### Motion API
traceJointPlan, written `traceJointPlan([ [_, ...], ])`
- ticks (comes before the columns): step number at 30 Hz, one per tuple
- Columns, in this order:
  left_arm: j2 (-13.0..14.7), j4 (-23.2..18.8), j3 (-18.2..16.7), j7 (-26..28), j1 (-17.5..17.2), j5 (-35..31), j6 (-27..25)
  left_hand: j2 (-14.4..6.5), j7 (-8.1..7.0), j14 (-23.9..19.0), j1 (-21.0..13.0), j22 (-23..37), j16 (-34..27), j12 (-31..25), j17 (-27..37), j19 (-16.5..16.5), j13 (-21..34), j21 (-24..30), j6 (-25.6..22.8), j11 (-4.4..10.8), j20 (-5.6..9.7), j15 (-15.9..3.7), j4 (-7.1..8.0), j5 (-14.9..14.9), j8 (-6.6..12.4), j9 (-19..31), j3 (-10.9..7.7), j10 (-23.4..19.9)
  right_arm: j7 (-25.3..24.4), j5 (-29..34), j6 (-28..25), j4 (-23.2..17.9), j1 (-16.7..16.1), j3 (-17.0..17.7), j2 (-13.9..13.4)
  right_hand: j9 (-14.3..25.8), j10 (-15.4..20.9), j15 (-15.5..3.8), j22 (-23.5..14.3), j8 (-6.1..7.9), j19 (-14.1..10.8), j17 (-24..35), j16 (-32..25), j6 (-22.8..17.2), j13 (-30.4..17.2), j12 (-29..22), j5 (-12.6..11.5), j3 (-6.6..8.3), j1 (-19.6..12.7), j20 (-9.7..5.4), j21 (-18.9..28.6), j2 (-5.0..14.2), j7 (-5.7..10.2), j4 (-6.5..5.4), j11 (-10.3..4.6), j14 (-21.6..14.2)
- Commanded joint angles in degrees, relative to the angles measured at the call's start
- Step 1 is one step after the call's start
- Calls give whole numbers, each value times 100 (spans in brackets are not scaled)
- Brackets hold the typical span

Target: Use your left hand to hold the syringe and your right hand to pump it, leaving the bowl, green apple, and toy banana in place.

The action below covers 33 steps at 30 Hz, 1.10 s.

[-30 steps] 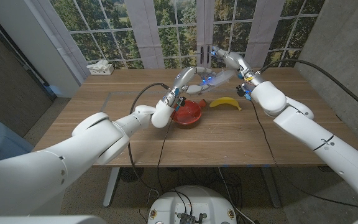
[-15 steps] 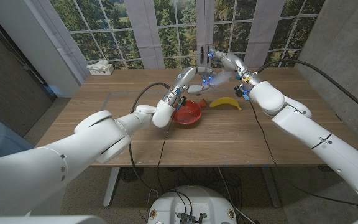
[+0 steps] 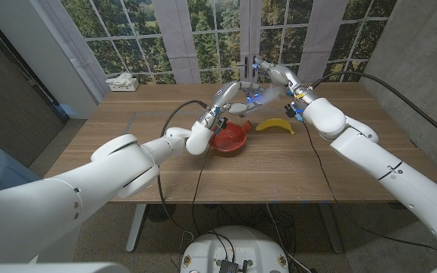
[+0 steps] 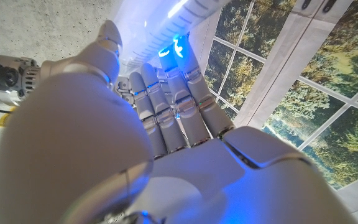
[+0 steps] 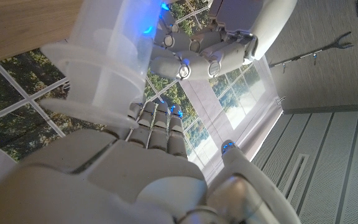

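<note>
A curtain printed with tall paned windows [image 3: 203,38] hangs behind the long wooden table [image 3: 150,163]. Wide-angle bending curves the head view's edges. Both wrist views blur softly up close, tinged blue.

Clear plastic syringe [image 5: 107,59] (frosted sheen), matt wooden table [image 3: 279,163]

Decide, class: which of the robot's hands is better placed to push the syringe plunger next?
The right hand: its fingers sit at the plunger end of the syringe, while the left hand grips the barrel above the red bowl.
</note>
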<state>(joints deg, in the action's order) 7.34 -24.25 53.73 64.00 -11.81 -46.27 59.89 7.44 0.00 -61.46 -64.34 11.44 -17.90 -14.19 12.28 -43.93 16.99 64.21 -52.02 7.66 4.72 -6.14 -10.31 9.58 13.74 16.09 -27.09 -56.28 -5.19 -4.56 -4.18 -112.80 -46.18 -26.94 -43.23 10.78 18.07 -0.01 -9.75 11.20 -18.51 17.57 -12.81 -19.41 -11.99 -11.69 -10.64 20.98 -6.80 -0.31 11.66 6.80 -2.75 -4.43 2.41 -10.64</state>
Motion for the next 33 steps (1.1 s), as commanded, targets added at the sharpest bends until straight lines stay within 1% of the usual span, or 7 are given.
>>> traceJointPlan([
  [1,10,-123,-291,0,-90,-389,88,-1371,-20,-418,-1311,14,-16,9,-2,34,14,49,-48,5,726,-761,22,22,-34,21,-22,-58,-4,17,-60,-84,-28,-20,-15,12,-28,-20,-9,-2,-65,8,-8,19,-6,9,-30,44,35,7,-16,209,5,9,-5,1],
  [3,2,-132,-347,0,-104,-433,109,-1370,-21,-419,-1312,12,-15,9,-2,35,15,56,-52,2,726,-761,22,22,-34,21,-21,-60,71,-63,-64,-82,-19,-9,-25,12,-32,-17,-9,-1,-71,8,-10,20,-6,10,-31,48,33,2,-15,211,6,11,-12,-1],
  [6,9,-179,-447,0,-139,-540,123,-1371,-21,-420,-1313,8,-13,10,-2,39,17,66,-49,14,725,-761,22,22,-38,22,-22,-62,-81,35,-95,-122,-68,3,-10,12,-50,-3,-8,-13,-117,-1,-11,54,-6,16,-33,63,28,-1,0,213,4,10,5,-19],
  [14,60,-338,-665,0,-228,-774,147,-1368,-16,-422,-1320,3,-10,10,-1,42,24,88,-61,7,728,-761,20,22,-38,23,-23,-67,-393,-66,10,-146,-298,264,-1,12,-78,-24,-9,-4,-80,2,-11,51,-6,22,-30,67,20,89,-24,201,24,24,-33,4],
  [22,146,-593,-765,0,-329,-868,148,-1364,-15,-433,-1326,-6,-9,8,1,55,35,116,-63,15,727,-762,18,24,-44,24,-24,-80,-854,-196,254,-128,-649,643,57,11,-118,-49,-11,6,-62,3,-8,35,-5,32,-30,81,-2,109,-35,205,47,46,-83,29],
  [28,321,-937,-591,0,-380,-801,62,-1361,-13,-442,-1332,-11,-9,7,3,60,45,137,-62,15,729,-762,16,26,-50,25,-24,-84,-1094,-388,420,-81,-878,902,144,11,-135,-63,-11,15,-48,0,-3,14,-5,36,-30,94,-22,114,-41,210,47,64,-97,48],
  [33,560,-1333,-200,-61,-379,-453,-88,-1362,-22,-449,-1333,-15,-10,6,5,66,48,151,-71,8,727,-762,18,28,-50,26,-24,-93,-1266,-438,374,-142,-1050,1056,144,11,-152,-68,-12,20,-43,-2,-3,1,-5,39,-30,106,-39,114,-44,215,54,80,-102,56],
])
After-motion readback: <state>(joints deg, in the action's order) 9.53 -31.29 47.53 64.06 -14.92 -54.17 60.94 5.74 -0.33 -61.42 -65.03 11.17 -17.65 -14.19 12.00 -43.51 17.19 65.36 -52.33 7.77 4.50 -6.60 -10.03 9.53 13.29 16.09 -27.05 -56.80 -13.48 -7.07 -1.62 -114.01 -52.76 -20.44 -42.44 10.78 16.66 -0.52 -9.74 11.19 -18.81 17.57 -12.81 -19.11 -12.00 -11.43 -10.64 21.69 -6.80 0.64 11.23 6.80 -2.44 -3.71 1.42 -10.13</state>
